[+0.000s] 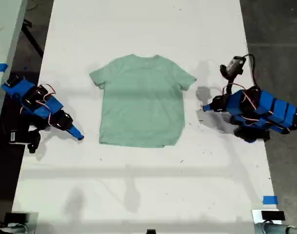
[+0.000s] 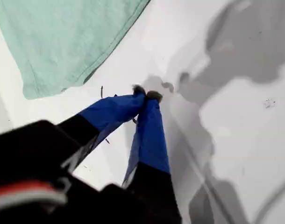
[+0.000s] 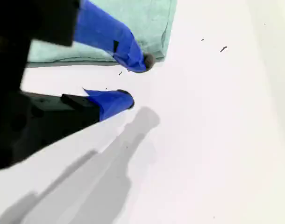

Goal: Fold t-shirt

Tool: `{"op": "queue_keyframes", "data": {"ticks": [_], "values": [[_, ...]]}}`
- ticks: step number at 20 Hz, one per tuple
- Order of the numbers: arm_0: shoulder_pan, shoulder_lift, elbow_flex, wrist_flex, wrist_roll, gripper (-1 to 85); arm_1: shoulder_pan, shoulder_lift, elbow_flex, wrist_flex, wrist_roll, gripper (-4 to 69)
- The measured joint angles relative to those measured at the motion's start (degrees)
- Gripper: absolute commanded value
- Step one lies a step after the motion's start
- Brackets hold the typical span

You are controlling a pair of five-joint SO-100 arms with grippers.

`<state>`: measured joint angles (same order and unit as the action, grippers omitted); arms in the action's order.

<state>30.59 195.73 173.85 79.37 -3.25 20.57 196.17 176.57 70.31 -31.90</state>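
White tabletop (image 1: 139,185) fills the exterior view. Dark grey floor (image 1: 275,29) borders it on the exterior view's left and right. Blue tape (image 1: 269,200) marks its near right edge. Soft shadows cross the surface.

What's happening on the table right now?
Folding hasn't started. The t-shirt lies spread flat on the white table between the two arms, and nothing holds it. My first gripper is shut and empty, short of a shirt corner. My second gripper is open at the shirt's edge, gripping nothing.
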Motion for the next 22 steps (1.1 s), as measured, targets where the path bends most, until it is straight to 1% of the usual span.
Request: {"op": "queue_keyframes", "data": {"ticks": [12,13,14,15,16,18,20,22], "values": [[0.0,0.0,0.0,0.0,0.0,12.1,0.0,0.0,0.0,0.0,0.0,2.2],[0.0,0.0,0.0,0.0,0.0,11.8,0.0,0.0,0.0,0.0,0.0,2.0],[0.0,0.0,0.0,0.0,0.0,9.4,0.2,0.0,0.0,0.0,0.0,2.0],[0.0,0.0,0.0,0.0,0.0,9.5,1.8,0.0,0.0,0.0,0.0,2.0],[-1.1,0.0,0.0,0.0,0.0,9.7,4.0,0.0,0.0,0.0,0.0,2.0],[-9.9,0.0,0.0,0.0,0.0,10.6,7.7,0.0,0.0,0.0,0.1,1.9],[-19.1,0.1,0.0,0.0,0.0,10.7,9.1,0.0,0.0,0.0,0.8,1.9],[-20.5,0.2,0.0,0.0,0.0,10.7,11.6,0.0,0.0,0.0,3.5,1.9]]}}
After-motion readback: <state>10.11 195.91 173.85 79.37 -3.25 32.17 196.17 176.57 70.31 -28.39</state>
